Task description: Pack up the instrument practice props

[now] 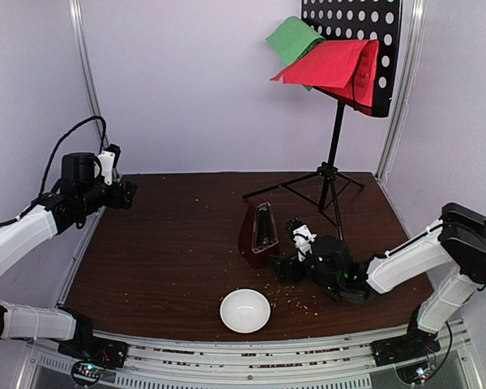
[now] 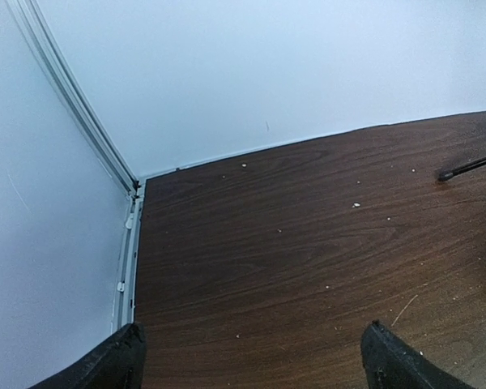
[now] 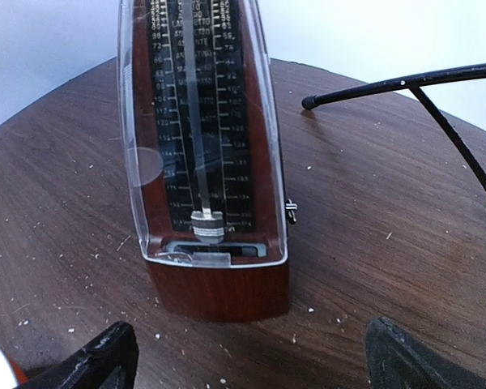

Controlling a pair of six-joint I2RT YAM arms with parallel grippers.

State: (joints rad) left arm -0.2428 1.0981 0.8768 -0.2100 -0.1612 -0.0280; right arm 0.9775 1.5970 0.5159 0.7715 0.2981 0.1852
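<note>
Dark red-brown pyramid metronome (image 1: 259, 233) with its clear plastic wedge cover in place, standing upright a little right of the middle of the dark wood worktop (image 1: 162, 259). Its long axis is vertical and its scale face is turned toward the right gripper (image 1: 290, 253). That gripper lies low over the worktop just beside the metronome on its right, near side, with jaws spread wide and nothing between them; in the wrist view the fingers (image 3: 105, 361) fall either side of the base. The left gripper (image 1: 121, 194), likewise wide open and empty, hovers at the far left edge, well apart. The right arm is judged nearer for the next grasp. The tall black perforated tripod music stand (image 1: 334, 146) occupies the far right corner, carrying a red paper sheet (image 1: 332, 65) and a green paper sheet (image 1: 292, 36). A small white bowl (image 1: 245, 310) sits near the front edge.
</note>
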